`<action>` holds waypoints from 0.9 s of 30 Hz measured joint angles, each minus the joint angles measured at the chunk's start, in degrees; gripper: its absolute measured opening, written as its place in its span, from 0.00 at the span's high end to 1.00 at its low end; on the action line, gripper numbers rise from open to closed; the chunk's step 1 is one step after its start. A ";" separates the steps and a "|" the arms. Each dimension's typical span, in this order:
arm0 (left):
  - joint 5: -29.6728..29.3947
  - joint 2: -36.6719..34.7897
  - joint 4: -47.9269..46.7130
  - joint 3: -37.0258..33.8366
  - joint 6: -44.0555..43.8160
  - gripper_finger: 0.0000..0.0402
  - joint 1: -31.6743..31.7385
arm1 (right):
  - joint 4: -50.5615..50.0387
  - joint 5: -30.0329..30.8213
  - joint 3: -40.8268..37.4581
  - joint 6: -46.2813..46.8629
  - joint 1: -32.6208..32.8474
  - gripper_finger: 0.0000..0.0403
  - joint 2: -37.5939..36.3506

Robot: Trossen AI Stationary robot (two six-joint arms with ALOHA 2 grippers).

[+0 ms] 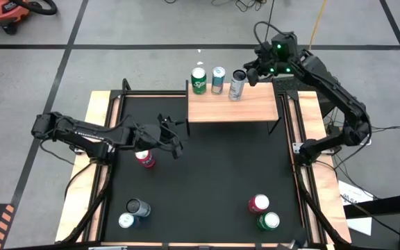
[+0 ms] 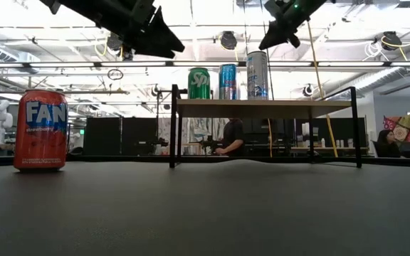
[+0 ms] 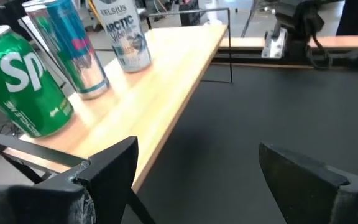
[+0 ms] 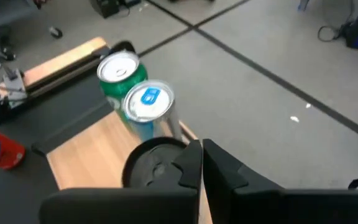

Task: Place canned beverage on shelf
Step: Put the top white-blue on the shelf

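Three cans stand in a row on the shelf (image 1: 231, 107): a green can (image 1: 198, 80), a blue can (image 1: 218, 80) and a tall silver can (image 1: 237, 85), close together along the shelf's far edge. The right end effector (image 1: 254, 72) hangs just above and beside the silver can, and its fingers are closed with nothing between them. So the silver can is already placed and stands free.

The left end effector (image 1: 169, 137) hovers over the worktop (image 1: 221, 173), past the red can (image 1: 144, 159), on the side toward the shelf. It is open and it holds nothing. In the low view the red can stands upright on the worktop, well apart from the shelf.

The step in hand, I judge, is to take the next can, and the red one is the nearest. To do it well, the left end effector should come down straight over the can with the jaws wide, one finger on each side, and close at the middle of the can's height so that it does not tip. Then it should lift the can higher than the shelf top before going across. The free place on the shelf is the right half, beside the silver can. The can should be set down there flat and apart from its neighbour, because a push could knock the tall can off the far edge. The right arm should first move away.

More cans wait at the near corners of the worktop.
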 joint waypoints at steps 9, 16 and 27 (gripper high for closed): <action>1.17 0.00 -0.64 0.00 -1.75 0.17 0.89 | -3.06 0.11 0.19 -1.50 1.81 1.00 1.69; 1.26 0.00 -0.53 0.00 -1.73 0.17 0.91 | -4.34 1.77 0.37 -4.66 1.81 1.00 2.97; 1.26 0.00 -0.73 0.00 -1.35 0.17 0.91 | -5.00 1.72 0.37 -14.46 1.79 1.00 3.87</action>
